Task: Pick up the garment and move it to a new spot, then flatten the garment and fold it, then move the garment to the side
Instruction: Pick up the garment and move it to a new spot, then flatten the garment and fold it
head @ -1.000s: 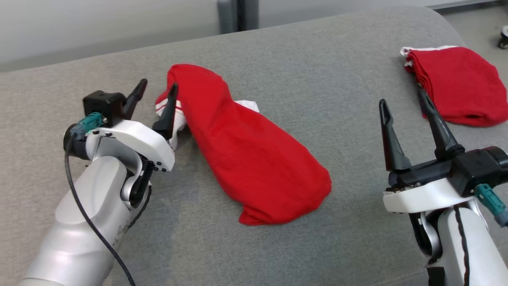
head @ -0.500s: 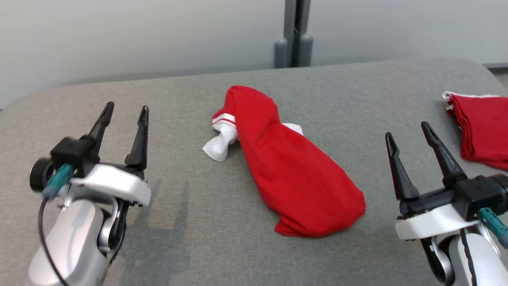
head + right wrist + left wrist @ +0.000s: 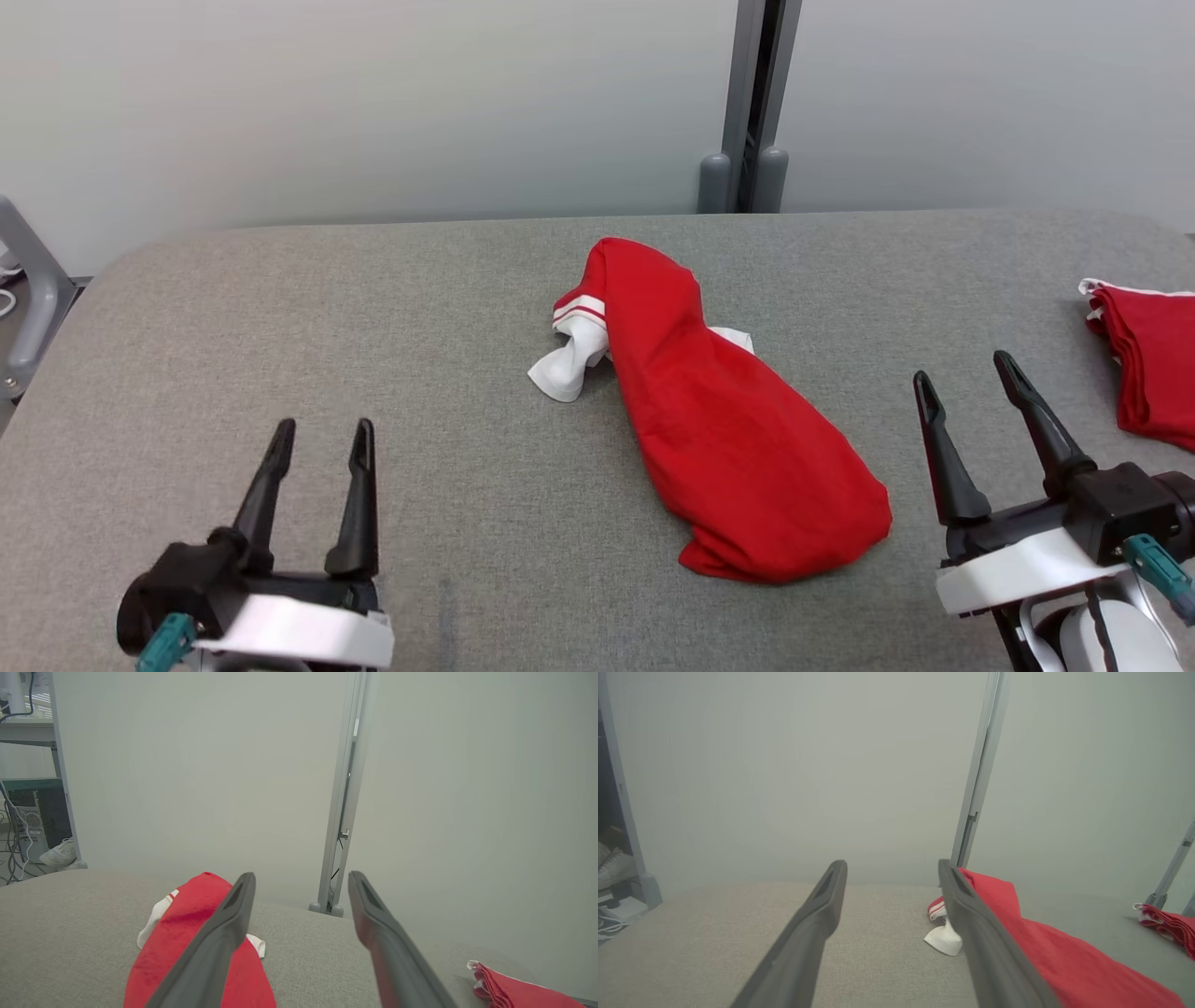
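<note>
While our left gripper [image 3: 324,427] hangs over the near left of the grey desk [image 3: 420,308], fingers apart and holding nothing, the red garment [image 3: 738,439] lies crumpled at the middle, its white trim bunched at the far left end. Our right gripper [image 3: 963,369] stands near the garment's right end, also spread and empty. At the right edge rests a folded red pile [image 3: 1153,369].

A grey padded table [image 3: 280,308] spans the lower frame. A folded red cloth [image 3: 1153,373] lies at its right edge. A grey post [image 3: 747,93] stands at top centre against a pale wall [image 3: 373,103].
</note>
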Motion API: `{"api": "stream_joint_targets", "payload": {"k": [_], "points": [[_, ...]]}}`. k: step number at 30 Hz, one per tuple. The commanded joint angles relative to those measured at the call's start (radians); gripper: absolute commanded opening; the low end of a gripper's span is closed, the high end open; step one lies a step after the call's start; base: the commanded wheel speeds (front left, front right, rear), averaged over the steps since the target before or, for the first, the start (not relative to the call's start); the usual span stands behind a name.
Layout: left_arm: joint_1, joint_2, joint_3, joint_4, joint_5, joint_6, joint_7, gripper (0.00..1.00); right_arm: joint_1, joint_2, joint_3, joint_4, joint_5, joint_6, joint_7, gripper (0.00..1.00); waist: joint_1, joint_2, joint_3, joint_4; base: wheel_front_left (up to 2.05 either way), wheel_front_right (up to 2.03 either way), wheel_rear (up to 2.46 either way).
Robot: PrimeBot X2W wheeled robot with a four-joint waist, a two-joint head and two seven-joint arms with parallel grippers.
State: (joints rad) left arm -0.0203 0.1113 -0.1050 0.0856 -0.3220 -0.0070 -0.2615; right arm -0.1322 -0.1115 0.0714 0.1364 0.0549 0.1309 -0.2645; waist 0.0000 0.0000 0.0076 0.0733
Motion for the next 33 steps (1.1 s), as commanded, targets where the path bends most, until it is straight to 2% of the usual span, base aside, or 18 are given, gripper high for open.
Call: {"api": "stream_joint_targets", "payload": {"k": [1, 6, 15, 29, 33], "points": [[0.022, -0.008, 0.012, -0.011, 0.025, -0.016, -0.002, 1.00, 0.012, -0.003, -0.004, 0.002, 0.007, 0.000, -0.001, 1.00, 0.0000, 0.0000, -0.003, -0.001, 0.00, 0.00, 0.00], [0.063, -0.044, 0.055, -0.015, 0.055, -0.046, -0.002, 1.00, 0.025, 0.001, -0.015, 0.014, 0.013, 0.000, -0.001, 1.00, 0.0000, 0.0000, -0.012, -0.002, 0.00, 0.00, 0.00], [0.062, -0.058, 0.078, 0.000, 0.083, -0.071, -0.003, 1.00, 0.026, 0.008, -0.012, 0.022, 0.012, 0.000, -0.001, 1.00, 0.0000, 0.0000, -0.018, -0.005, 0.00, 0.00, 0.00], [0.055, -0.059, 0.055, 0.011, 0.053, -0.054, -0.003, 1.00, 0.027, 0.006, -0.005, 0.029, 0.008, 0.000, -0.001, 1.00, 0.0000, 0.0000, -0.022, 0.003, 0.00, 0.00, 0.00], [0.054, -0.059, 0.050, 0.012, 0.049, -0.052, -0.003, 1.00, 0.041, 0.005, 0.050, 0.065, 0.020, 0.000, -0.001, 1.00, 0.0000, 0.0000, -0.020, 0.008, 0.00, 0.00, 0.00]]}}
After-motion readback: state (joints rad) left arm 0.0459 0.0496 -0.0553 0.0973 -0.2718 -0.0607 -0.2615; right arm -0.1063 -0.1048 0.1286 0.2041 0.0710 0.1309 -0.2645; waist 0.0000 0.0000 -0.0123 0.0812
